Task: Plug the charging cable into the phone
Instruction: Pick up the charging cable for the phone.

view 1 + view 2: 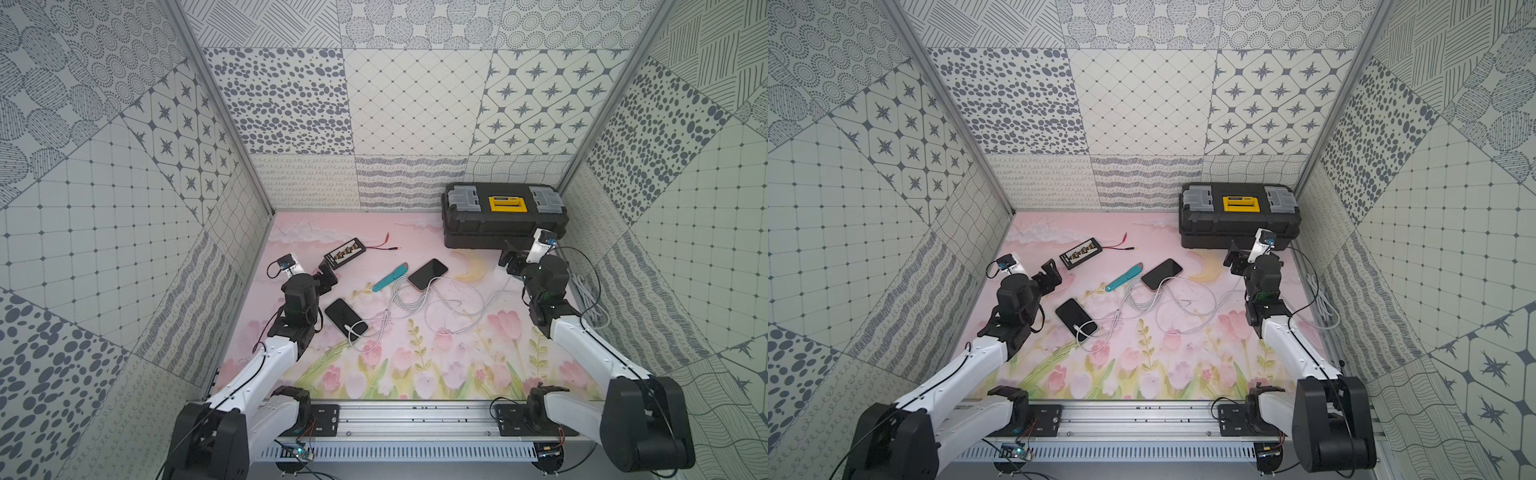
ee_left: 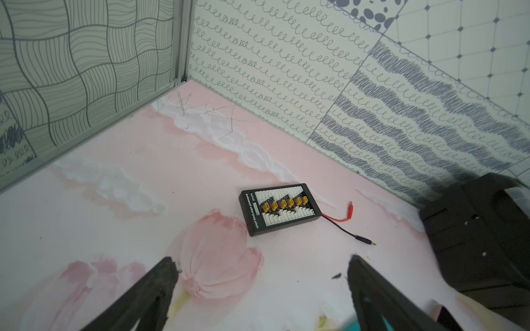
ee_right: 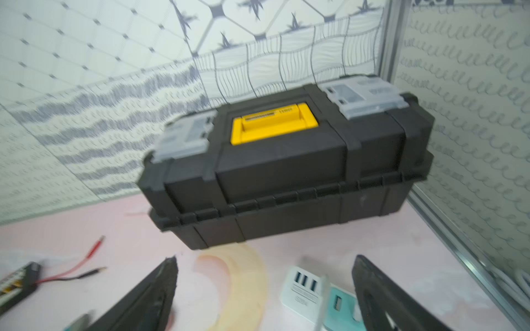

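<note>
The worktop point(image 1: 424, 245) has a smooth pink cover painted with tulips and clouds. Two phones lie flat on it, both thin rounded rectangles with dark glossy screens. The near phone point(image 1: 345, 318) is just beside the left arm, and the far phone point(image 1: 428, 273) is nearer the middle. White round charging cables point(image 1: 415, 305) lie in loose loops between and around them; how many there are I cannot count. One cable end lies across the near phone's lower corner and another passes the far phone's edge. Whether either is plugged in I cannot tell.

A slim teal tool point(image 1: 390, 277) lies just beside the far phone. At the back right stands one black plastic toolbox point(image 1: 505, 226) with a yellow handle and two grey lids; its label is not readable. One black charging board point(image 2: 279, 209) carries six yellow connectors, white sockets, and one red and one black lead; its print is too small to read. One white charger block point(image 3: 302, 288) shows three blue ports. The left pincer point(image 2: 262, 263) and the right pincer point(image 3: 265, 259) are both spread wide and empty.
</note>
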Robot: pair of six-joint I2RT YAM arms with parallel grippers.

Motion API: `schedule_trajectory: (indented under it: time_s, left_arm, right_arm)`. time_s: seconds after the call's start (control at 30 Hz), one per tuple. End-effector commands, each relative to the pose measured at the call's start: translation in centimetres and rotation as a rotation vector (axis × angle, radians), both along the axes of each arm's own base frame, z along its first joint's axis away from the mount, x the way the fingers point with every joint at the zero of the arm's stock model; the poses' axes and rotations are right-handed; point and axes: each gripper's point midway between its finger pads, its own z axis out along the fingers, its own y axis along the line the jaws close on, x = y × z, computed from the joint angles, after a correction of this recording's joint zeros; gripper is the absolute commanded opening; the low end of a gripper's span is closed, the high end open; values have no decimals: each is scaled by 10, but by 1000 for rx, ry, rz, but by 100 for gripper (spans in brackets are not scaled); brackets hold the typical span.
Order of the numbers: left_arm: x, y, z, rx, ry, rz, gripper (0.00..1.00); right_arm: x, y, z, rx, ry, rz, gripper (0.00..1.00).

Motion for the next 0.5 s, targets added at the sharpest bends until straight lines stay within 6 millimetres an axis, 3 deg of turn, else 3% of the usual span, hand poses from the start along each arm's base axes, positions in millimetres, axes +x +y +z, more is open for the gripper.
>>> schedule_trajectory:
  time_s: [0.0,0.1,0.17,0.27,0.37,0.47]
  left_arm:
    - [-54,-39,-51,-417,322,-69,87]
    - [-82,-48,-63,-485,509,-55,82]
    - [-102,-53,-70,-508,636,-50,79]
    - [-117,-64,-71,-552,731,-79,78]
    - [-125,-76,-79,-635,780,-93,75]
    - [-134,-93,-90,-726,850,-126,64]
  right_arm:
    - [-16,70,-10,64,215,219,97]
    - [-44,152,-7,-6,306,502,97]
    - [-68,196,-8,-46,337,660,97]
    - [-110,262,-13,-127,374,908,96]
    - [-143,313,-27,-248,398,1073,92]
    - [-150,338,-51,-275,461,1129,87]
